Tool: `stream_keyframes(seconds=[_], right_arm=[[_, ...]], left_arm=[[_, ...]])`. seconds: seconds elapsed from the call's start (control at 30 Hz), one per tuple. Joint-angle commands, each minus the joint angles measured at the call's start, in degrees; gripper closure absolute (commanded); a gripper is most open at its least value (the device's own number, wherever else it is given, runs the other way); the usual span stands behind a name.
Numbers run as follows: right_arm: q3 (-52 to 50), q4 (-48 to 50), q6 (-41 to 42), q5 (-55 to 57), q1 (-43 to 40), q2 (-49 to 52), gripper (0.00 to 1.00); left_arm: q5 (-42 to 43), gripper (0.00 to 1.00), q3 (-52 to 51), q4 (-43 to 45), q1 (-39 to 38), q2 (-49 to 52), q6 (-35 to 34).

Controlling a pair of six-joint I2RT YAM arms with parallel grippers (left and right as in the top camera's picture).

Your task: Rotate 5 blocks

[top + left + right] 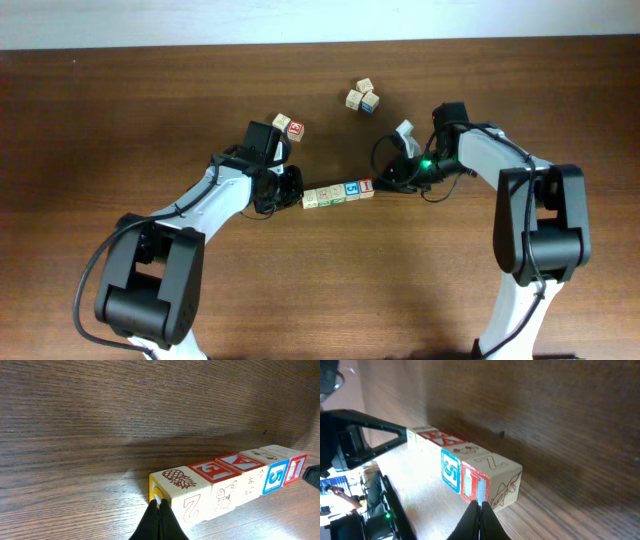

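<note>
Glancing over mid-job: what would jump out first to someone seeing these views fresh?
The row of five blocks lies mid-table, bracketed end to end. The shut left gripper has its tip against the pineapple end, and the shut right gripper is against the red-letter end. Farther back, apart from the row, sit a pair of cubes and a three-cube cluster.

One camera hangs high overhead and looks straight down, far enough off to take in much of the wooden surface (120,100). The left wrist camera sits low and very near, peering past the left gripper (159,506) along the row of blocks (225,480). The right wrist camera looks past the right gripper (480,506) from the opposite end. All three views share that row.
</note>
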Motion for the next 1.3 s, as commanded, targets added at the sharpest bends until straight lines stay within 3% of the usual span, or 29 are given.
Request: stream_keyframes(seconds=[0.0,0.43,1.27], right_arm=[[-0.6,0.2,-0.8,-2.2,-1.9,1.2,0.96],[-0.6,2.0,-0.7,-3.9,-2.4,6.7,0.96],[-0.6,4.2,-2.6,-10.2,-2.4,6.8,0.96]], left_arm=[[1.2,1.0,-0.7,0.1,0.0,0.6,1.0],[1.2,1.0,-0.7,0.3,0.0,0.6,0.9],[1.2,1.0,-0.7,0.3,0.0,0.6,0.9]])
